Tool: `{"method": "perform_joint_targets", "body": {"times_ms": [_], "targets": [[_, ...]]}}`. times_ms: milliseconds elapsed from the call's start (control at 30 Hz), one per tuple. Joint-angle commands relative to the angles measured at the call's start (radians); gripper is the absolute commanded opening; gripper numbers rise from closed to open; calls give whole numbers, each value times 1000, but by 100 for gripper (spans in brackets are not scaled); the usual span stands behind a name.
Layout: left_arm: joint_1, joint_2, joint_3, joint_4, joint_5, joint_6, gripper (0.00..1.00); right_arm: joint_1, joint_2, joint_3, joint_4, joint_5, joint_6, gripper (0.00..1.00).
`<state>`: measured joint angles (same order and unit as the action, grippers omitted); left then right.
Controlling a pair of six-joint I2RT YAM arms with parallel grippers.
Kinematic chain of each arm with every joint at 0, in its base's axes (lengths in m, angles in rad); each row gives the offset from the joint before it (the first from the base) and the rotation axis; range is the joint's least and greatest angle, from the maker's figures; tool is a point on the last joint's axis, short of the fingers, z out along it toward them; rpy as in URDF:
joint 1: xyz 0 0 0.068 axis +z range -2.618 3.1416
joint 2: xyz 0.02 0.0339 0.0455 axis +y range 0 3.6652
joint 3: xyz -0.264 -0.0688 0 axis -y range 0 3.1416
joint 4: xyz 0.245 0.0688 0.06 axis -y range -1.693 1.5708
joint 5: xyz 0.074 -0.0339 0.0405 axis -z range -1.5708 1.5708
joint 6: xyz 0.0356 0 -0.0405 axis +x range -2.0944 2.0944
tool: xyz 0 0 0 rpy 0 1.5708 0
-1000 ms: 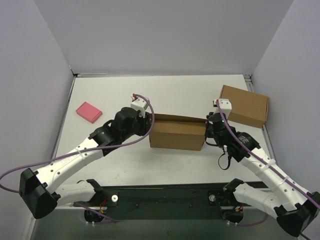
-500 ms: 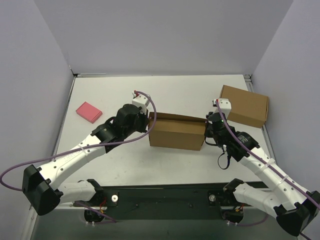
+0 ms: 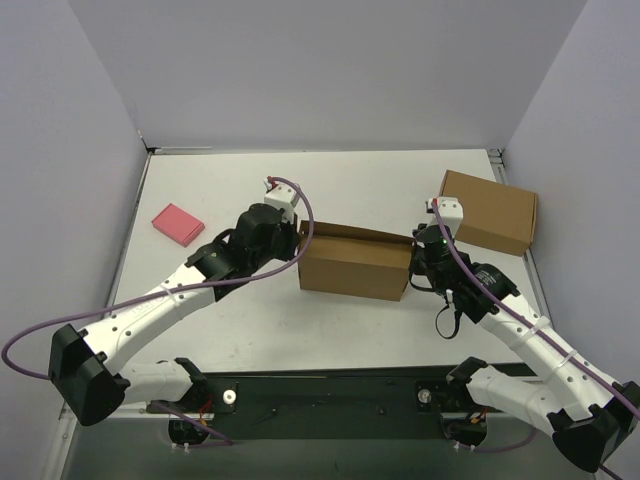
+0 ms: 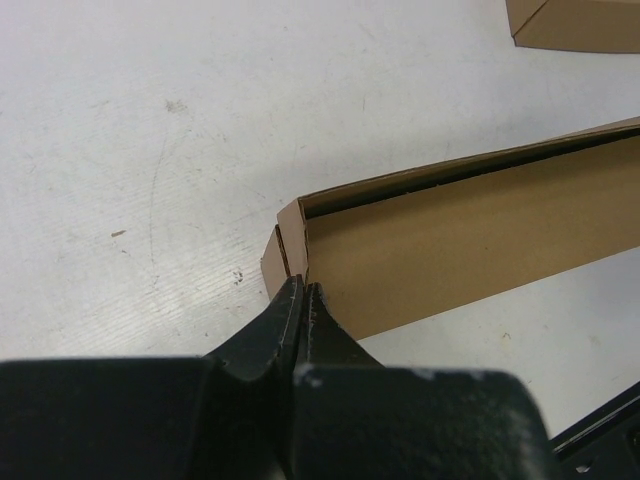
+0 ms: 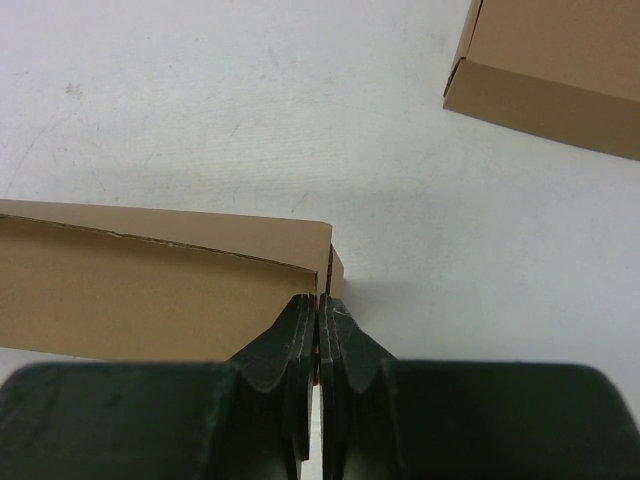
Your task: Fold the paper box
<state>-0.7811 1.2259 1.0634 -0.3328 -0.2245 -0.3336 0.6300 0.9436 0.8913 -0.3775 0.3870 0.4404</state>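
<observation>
The paper box (image 3: pixel 355 268) stands as a brown oblong in the middle of the table, its lid down with a thin dark seam along the top (image 4: pixel 470 240). My left gripper (image 3: pixel 298 250) is at its left end, jaws shut (image 4: pixel 303 288) on the end wall's near edge. At the right end is my right gripper (image 3: pixel 412 262), also shut (image 5: pixel 318 300), with a thin strip of the end wall pinched between its fingers. The front face of the paper box (image 5: pixel 150 290) fills the left of the right wrist view.
A second, fully formed brown box (image 3: pixel 488 212) lies at the right rear, also seen in the wrist views (image 4: pixel 575 25) (image 5: pixel 560 70). A small pink block (image 3: pixel 178 224) lies at the left. Walls close in the table on three sides.
The left gripper has shut at the box's left end and its arm has edged in toward the box. The right arm and gripper have not moved.
</observation>
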Motion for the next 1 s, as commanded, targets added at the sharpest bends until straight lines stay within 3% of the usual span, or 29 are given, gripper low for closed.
{"method": "perform_joint_targets", "body": {"times_ms": [0,500,967], "targets": [[-6,18,44,57,82,-42,0,11,24,-12,-87,-45,11,0],[-6,21,-29,69,103,-87,0,11,20,-20,-80,-43,11,0],[-12,-8,-143,8,2,-18,0,13,14,-18,-78,-45,9,0]]}}
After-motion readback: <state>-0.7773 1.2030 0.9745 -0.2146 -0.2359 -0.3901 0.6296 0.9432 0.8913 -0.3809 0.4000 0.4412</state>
